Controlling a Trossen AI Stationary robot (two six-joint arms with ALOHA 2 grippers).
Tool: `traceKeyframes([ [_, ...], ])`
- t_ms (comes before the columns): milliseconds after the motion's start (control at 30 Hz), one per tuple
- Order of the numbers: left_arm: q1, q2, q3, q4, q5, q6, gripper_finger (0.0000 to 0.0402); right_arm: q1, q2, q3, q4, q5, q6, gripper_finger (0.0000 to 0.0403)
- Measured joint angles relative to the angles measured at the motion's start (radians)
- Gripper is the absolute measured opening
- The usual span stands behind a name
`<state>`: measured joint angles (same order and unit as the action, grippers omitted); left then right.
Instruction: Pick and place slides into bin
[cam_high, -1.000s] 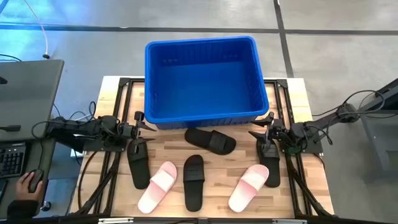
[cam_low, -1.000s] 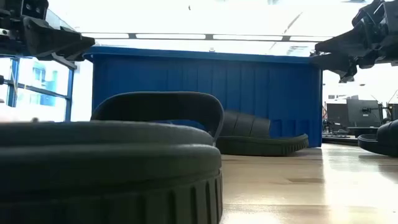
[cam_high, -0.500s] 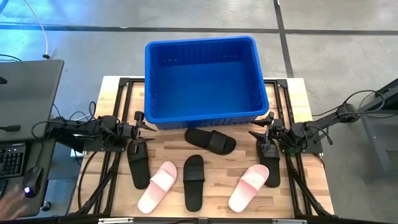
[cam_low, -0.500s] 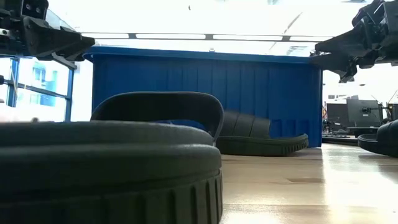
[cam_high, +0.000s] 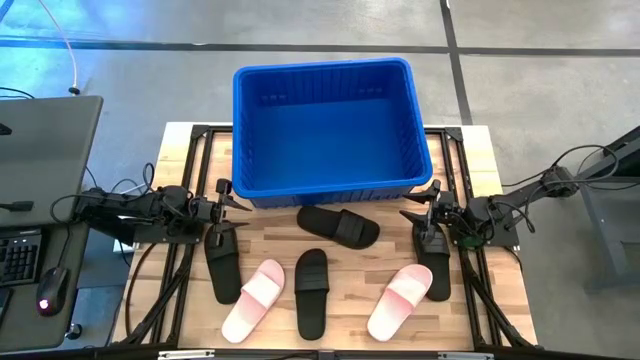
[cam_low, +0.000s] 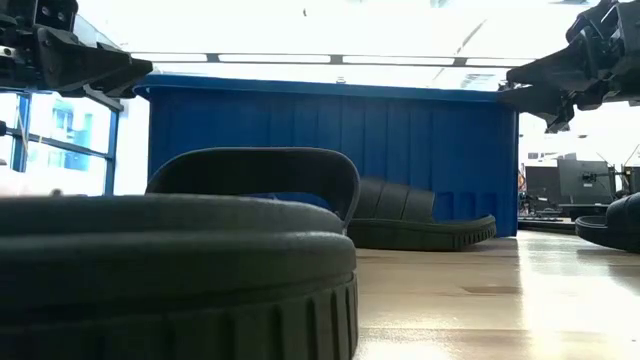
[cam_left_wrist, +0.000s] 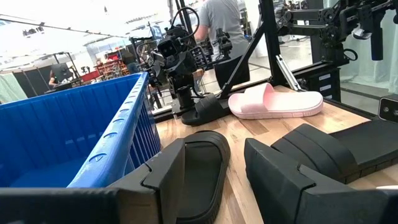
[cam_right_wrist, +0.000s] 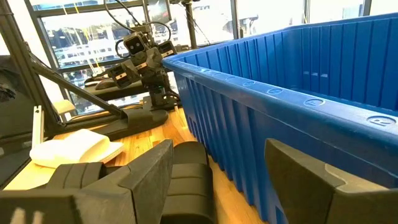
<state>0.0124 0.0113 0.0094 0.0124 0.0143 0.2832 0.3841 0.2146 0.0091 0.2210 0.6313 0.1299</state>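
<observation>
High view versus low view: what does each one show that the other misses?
Only the high view shows the bin's empty inside, both pink slides and the left gripper and right gripper hanging open near the bin's front corners. Only the low view shows the bin's ribbed front wall and the room behind. Both show the black slide lying before the bin.

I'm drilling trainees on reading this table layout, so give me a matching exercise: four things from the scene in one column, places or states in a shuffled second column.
1. large bright blue plastic crate
2. black slip-on sandal lying crosswise
3. left pincer
4. right pale pink sandal

A. open, hovering beside the crate's left front corner
B. holds no sandals
C. near the table's front edge, right of the middle black sandal
D. just in front of the crate

Pairs: 1-B, 2-D, 3-A, 4-C
</observation>
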Motion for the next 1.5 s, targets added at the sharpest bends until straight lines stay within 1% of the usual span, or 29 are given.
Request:
traceKeyframes([
  [167,0.0,0.0,0.0,0.0,-0.006,0.0,0.0156,0.0,0.0,0.0,0.0,0.0,0.0,0.0243],
  [267,0.0,0.0,0.0,0.024,-0.064,-0.005,0.0156,0.0,0.0,0.0,0.0,0.0,0.0,0.0243],
  [333,0.0,0.0,0.0,0.072,-0.071,-0.039,0.0156,0.0,0.0,0.0,0.0,0.001,-0.007,0.0243],
  [433,0.0,0.0,0.0,0.238,-0.091,-0.118,0.0156,0.0,0.0,0.0,0.001,0.005,-0.034,0.0243],
  [500,0.0,0.0,0.0,0.378,-0.126,-0.157,0.0156,0.0,0.0,0.0,0.003,-0.001,-0.013,0.0243],
  [567,0.0,0.0,0.0,0.529,-0.158,-0.156,0.0156,0.0,0.0,0.0,-0.011,0.004,-0.017,0.0243],
  [633,0.0,0.0,0.017,0.612,-0.165,-0.103,0.0156,0.0,0.0,0.0,-0.031,0.004,-0.027,0.0243],
  [733,0.0,0.002,0.09,0.573,-0.165,-0.028,0.0156,0.0,0.0,0.001,-0.006,-0.015,0.03,0.0243],
  [800,0.0,0.022,0.169,0.481,-0.166,-0.013,0.0156,0.0,0.0,0.012,0.035,-0.058,0.052,0.0243],
  [833,0.0,0.04,0.216,0.413,-0.166,0.0,0.0156,0.0,0.001,0.03,0.063,-0.095,0.032,0.0243],
  [900,0.0,0.091,0.319,0.285,-0.183,0.044,0.0156,0.0,0.0,0.082,0.133,-0.215,-0.074,0.0243],
  [1000,0.0,0.207,0.487,0.15,-0.219,0.101,0.0156,0.001,0.007,0.196,0.205,-0.412,-0.287,0.0243],
  [1067,0.0,0.297,0.594,0.097,-0.22,0.138,0.0156,0.001,0.017,0.299,0.19,-0.474,-0.371,0.0243],
  [1133,0.0,0.379,0.69,0.069,-0.219,0.182,0.0156,0.0,0.038,0.421,0.1,-0.458,-0.367,0.0243],
  [1167,0.0,0.417,0.735,0.062,-0.219,0.202,0.0156,0.0,0.055,0.487,0.018,-0.427,-0.339,0.0243],
  [1267,0.0,0.531,0.862,0.038,-0.213,0.233,0.0156,0.0,0.155,0.674,-0.268,-0.322,-0.177,0.0243],
  [1300,0.0,0.568,0.897,0.035,-0.208,0.233,0.0156,0.0,0.202,0.731,-0.335,-0.291,-0.125,0.0243],
  [1333,0.0,0.604,0.93,0.036,-0.201,0.233,0.0156,0.0,0.25,0.784,-0.385,-0.27,-0.081,0.0243],
  [1400,0.0,0.668,0.988,0.03,-0.181,0.233,0.0156,0.0,0.351,0.884,-0.447,-0.265,-0.035,0.0243],
  [1500,0.0,0.754,1.071,-0.022,-0.165,0.233,0.0156,0.0,0.508,1.022,-0.51,-0.289,-0.081,0.0243],
])
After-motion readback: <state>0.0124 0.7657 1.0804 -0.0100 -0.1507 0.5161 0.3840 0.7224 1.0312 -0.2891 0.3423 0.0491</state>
